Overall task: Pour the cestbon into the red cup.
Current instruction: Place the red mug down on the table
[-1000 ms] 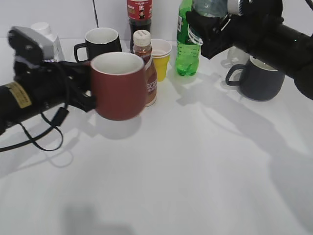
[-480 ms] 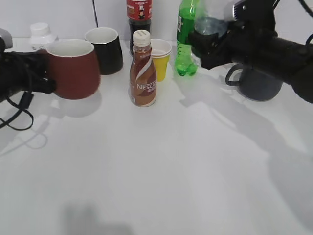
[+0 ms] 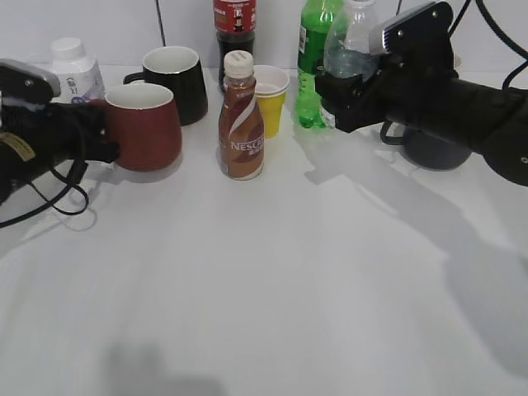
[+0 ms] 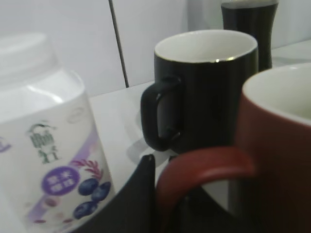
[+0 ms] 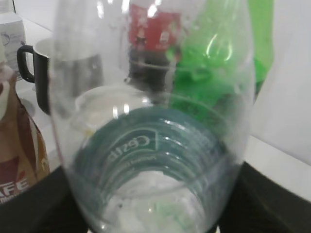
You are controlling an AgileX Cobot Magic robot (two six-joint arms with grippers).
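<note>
Risk: right gripper point(image 3: 342, 92) grasping water bottle point(image 3: 351, 40), left gripper point(image 3: 99, 140) clamping red cup point(image 3: 144, 124) handle; well apart, coffee bottle point(image 3: 241, 120) between, spill onto surface point(image 3: 272, 280) unlikely.

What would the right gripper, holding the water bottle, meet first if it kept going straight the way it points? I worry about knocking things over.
Probably the green bottle: the right gripper points leftward with the cestbon, and that bottle stands beside it. The yellow cup comes next, though depth is unclear.

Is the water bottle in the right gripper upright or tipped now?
Upright. In the exterior view the water bottle stands neck-up in the right gripper, beside the green bottle, far from the red cup.
</note>
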